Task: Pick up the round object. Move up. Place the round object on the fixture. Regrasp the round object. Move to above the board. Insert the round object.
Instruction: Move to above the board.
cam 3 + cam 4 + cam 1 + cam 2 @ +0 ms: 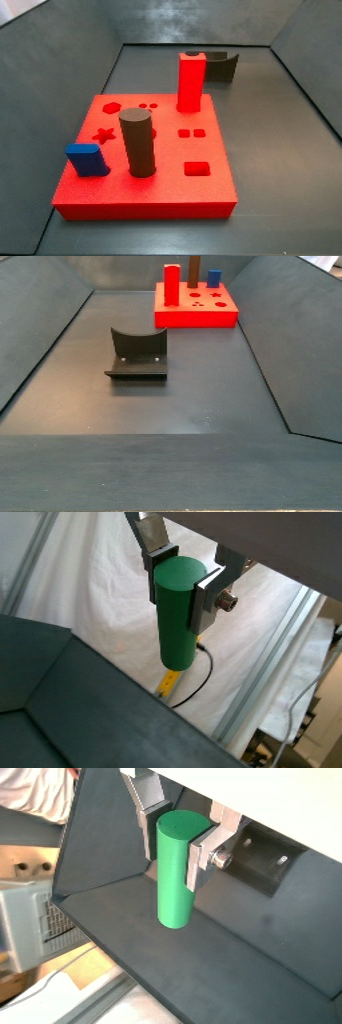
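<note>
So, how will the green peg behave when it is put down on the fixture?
The green peg, clamped in the gripper, looks rigid and smooth, so it may slip. Being round, it probably rolls on flat floor; the fixture has a curved notch that should cradle it.

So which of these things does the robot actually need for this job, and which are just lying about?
Needed: green peg, gripped in the claw in both wrist views, out of sight in both side views; fixture; red board.

Just there: red post, brown cylinder, blue block, all standing in the board.
</note>
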